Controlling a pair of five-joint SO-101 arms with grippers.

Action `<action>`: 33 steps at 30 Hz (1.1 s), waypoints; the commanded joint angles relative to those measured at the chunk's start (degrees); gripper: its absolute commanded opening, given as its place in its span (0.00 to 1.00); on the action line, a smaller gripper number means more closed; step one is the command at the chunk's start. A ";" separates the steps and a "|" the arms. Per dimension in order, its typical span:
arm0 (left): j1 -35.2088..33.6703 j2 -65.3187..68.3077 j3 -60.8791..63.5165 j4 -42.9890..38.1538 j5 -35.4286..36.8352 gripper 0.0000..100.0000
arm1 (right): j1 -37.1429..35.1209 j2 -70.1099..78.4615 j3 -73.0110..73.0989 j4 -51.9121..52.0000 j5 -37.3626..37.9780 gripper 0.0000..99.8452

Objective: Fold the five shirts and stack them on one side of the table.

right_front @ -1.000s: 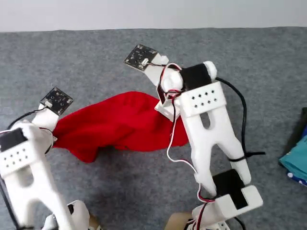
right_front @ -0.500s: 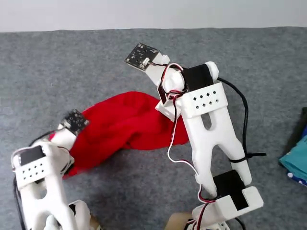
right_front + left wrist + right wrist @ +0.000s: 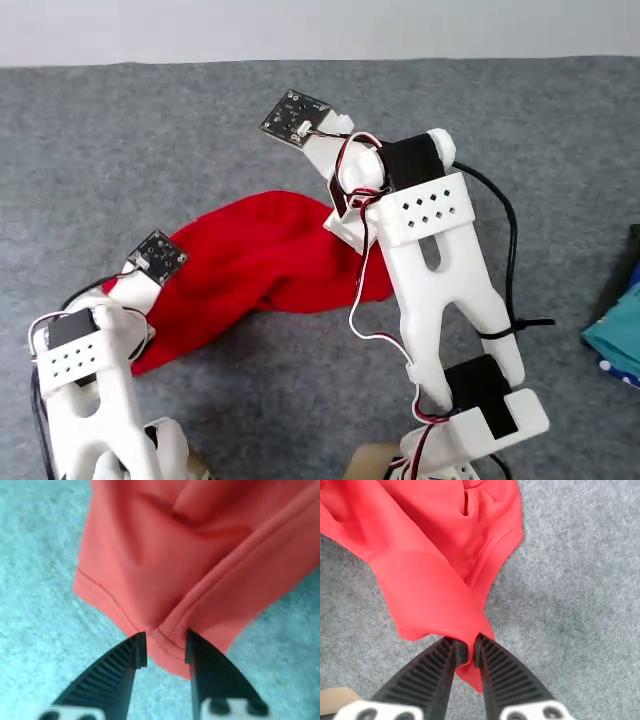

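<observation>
The grey felt-covered table point(image 3: 150, 130) spans the high view up to a pale wall at the far edge. On it, near the middle, lies 1 crumpled red fabric shirt point(image 3: 260, 260), stretched in a band from the near left up toward the centre, bunched and creased rather than flat.

The 2 white plastic arms stand at the near edge. The right arm point(image 3: 440, 280) rises over the shirt's right end; the left arm point(image 3: 85, 400) is over its lower left end.

In the right wrist view the right gripper point(image 3: 466, 652) is clenched on a corner of the shirt point(image 3: 430, 545), its 2 black ribbed fingers point(image 3: 492, 665) pressed almost together with the hem pinched between them and a tip of cloth hanging past.

In the left wrist view the left gripper point(image 3: 164, 647) is part open at a folded hem of the shirt point(image 3: 175, 555), red cloth filling the gap between its fingers point(image 3: 125, 662).

A teal folded cloth point(image 3: 615, 335) sits at the table's right edge, well apart from the shirt.
</observation>
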 commanded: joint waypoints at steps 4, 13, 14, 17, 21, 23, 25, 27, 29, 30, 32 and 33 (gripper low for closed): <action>0.18 -1.41 -0.13 -2.64 -0.18 0.16 | 0.31 -3.30 -2.46 2.59 -0.26 0.01; 0.35 1.58 0.13 -2.73 -0.26 0.18 | 0.31 -3.30 -2.46 2.59 -0.53 0.01; 0.35 3.34 -0.04 -2.81 -0.35 0.18 | 0.31 -3.30 -2.46 2.59 -0.53 0.01; 0.18 8.97 -1.19 -4.48 -0.35 0.18 | 0.31 -3.30 -2.46 2.59 -0.53 0.01; 0.09 14.33 -5.05 -4.40 -0.26 0.18 | 0.31 -3.30 -2.46 2.59 -0.53 0.01; 0.09 15.21 -6.02 -4.31 -0.26 0.18 | 0.31 -3.30 -2.46 2.59 -0.53 0.01; 0.35 15.03 -6.37 -2.81 -0.35 0.18 | 0.31 -3.30 -2.46 2.59 -0.53 0.01; 0.53 14.15 -6.73 -1.41 -0.35 0.18 | 0.31 -3.30 -2.46 2.59 -0.53 0.01; 0.62 12.66 -6.90 -0.70 -0.26 0.18 | 0.31 -3.30 -2.46 2.59 -0.53 0.01; 0.62 11.52 -6.90 -0.70 -0.26 0.18 | 0.31 -3.30 -2.46 2.59 -0.53 0.01; 0.62 9.14 -6.90 -0.70 -0.18 0.18 | 0.31 -3.30 -2.46 2.59 -0.53 0.01; 0.70 8.35 -6.90 -0.88 -0.18 0.18 | 0.31 -3.30 -2.46 2.59 -0.53 0.01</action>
